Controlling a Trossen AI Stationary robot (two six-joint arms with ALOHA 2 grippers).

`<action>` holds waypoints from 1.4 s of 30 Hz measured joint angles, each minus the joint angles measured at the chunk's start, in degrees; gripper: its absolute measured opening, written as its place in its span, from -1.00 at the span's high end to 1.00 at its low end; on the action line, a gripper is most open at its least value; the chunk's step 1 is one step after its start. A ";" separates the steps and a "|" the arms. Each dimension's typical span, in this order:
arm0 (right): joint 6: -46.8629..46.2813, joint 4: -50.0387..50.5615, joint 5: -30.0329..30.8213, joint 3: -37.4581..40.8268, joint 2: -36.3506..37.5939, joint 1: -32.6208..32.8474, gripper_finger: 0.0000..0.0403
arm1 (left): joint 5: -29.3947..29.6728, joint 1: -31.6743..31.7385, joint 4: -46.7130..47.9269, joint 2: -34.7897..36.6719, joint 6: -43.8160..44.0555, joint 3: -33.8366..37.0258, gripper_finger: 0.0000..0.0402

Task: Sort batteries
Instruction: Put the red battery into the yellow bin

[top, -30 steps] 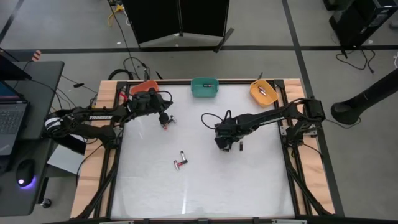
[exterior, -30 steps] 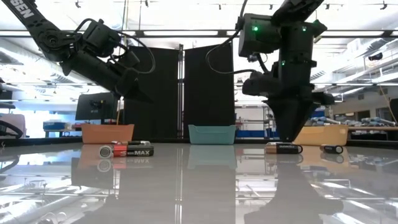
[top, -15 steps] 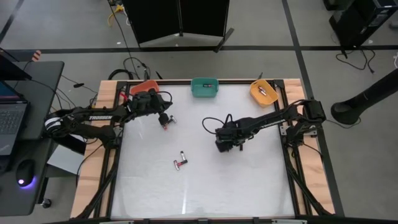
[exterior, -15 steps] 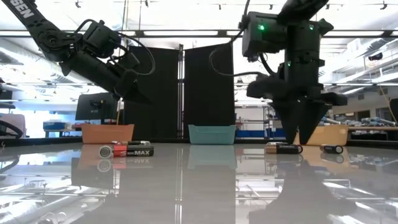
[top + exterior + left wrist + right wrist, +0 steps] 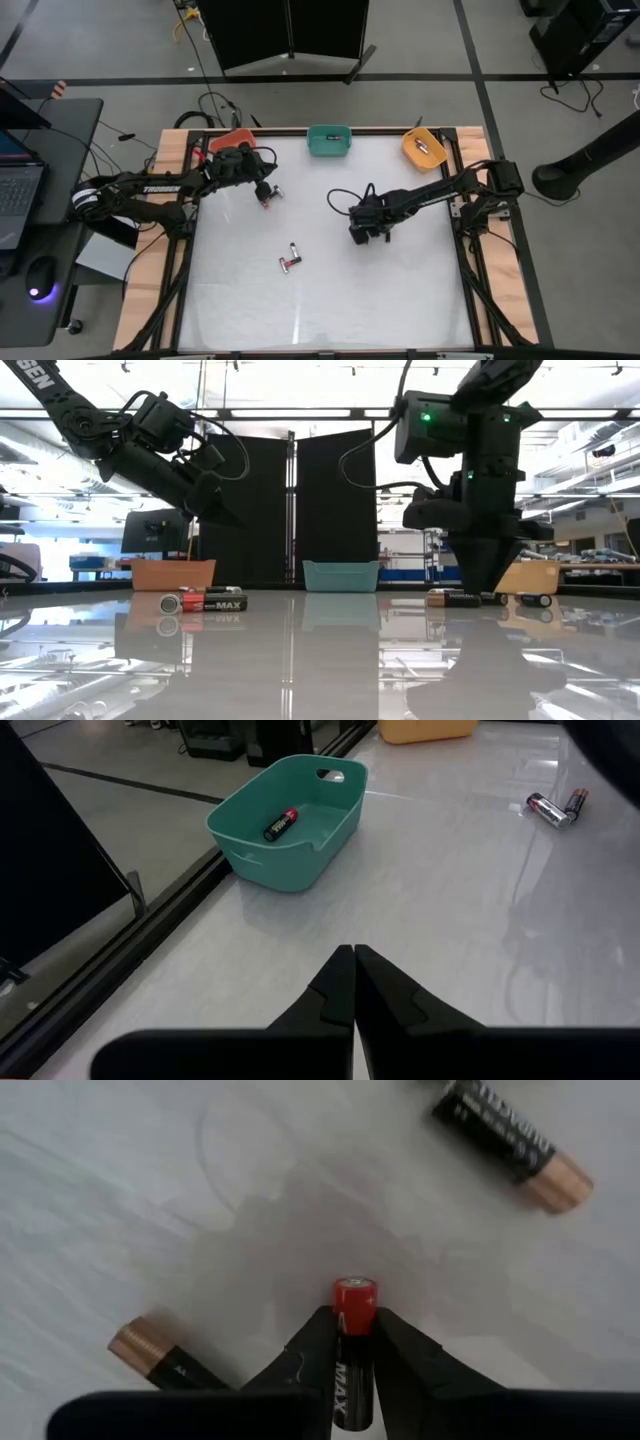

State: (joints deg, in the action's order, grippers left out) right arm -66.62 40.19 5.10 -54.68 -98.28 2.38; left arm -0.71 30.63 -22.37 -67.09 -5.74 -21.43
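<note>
Right claw [image 5: 353, 1342] down at the table [image 5: 330, 300] right of centre, fingers [image 5: 303, 1358] pinched on a red-tipped black battery [image 5: 353, 1302] marked "MAX", red end poking out past the fingertips. Two black batteries with copper ends lying on the white surface close by: one [image 5: 510, 1142] just beyond the claw, one [image 5: 160, 1359] just beside it. In the low view, the same claw [image 5: 486, 588] pointing straight down, with dark batteries [image 5: 455, 598] lying at its foot.

Left claw [image 5: 354, 982] raised above the far left part of the table, fingers pressed together, nothing between them. Below it, near the far left, a small red battery [image 5: 267, 197].

Near the middle of the table, slightly left, three batteries [image 5: 290, 260] lying together: one red and black, two silvery.

Along the far edge, three bins: orange [image 5: 231, 139] at left, teal [image 5: 328, 141] in the middle, yellow [image 5: 424, 149] at right. Teal bin holding one red and black battery [image 5: 281, 823]; yellow bin holding a silvery one [image 5: 422, 148].
</note>
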 joint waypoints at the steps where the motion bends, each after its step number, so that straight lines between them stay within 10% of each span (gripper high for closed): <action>1: 0.68 -0.10 0.38 0.00 0.00 -0.07 0.71 | 0.00 0.00 0.01 0.00 0.00 0.00 0.95; 13: 12.32 6.84 3.90 -9.09 -0.07 -2.01 0.71 | 0.00 0.00 -0.04 0.00 0.00 0.00 0.95; 27: 60.08 1.58 5.17 -23.28 -0.04 -25.92 0.71 | 0.00 0.00 -0.46 0.00 0.00 0.00 0.95; 42: 76.49 -8.62 0.55 -23.88 -0.07 -34.50 0.71 | -0.01 0.00 -0.52 0.00 1.25 0.00 0.95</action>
State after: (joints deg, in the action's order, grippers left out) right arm 9.87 31.57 5.65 -78.56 -98.35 -32.12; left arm -0.72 30.63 -22.89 -67.09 -4.49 -21.43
